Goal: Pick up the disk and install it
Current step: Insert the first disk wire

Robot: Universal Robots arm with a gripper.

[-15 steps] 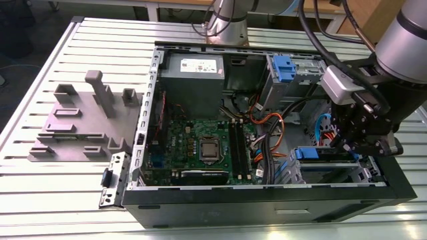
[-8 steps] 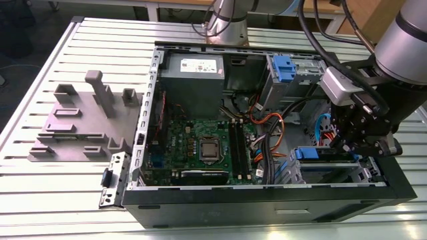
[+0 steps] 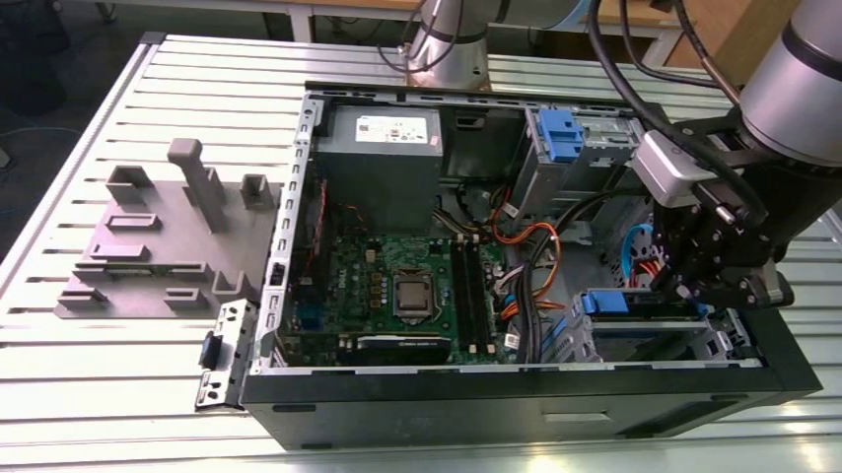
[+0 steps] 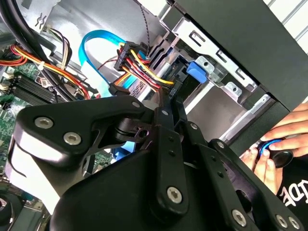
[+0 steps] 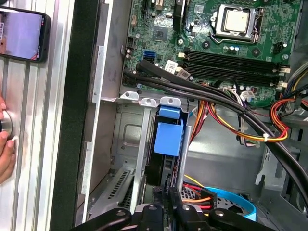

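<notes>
We log the disk (image 5: 169, 132): dark drive, bright blue carrier, on edge in the case bay (image 5: 126, 132). Tool (image 5: 174, 195) right at it; whether it grips, we cannot tell

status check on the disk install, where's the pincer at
Pincer down at the drive bay. Disk on edge in the bay slot, blue carrier end showing, right by the pincer. Cable bundle runs beside the bay, not across the slot.
</notes>
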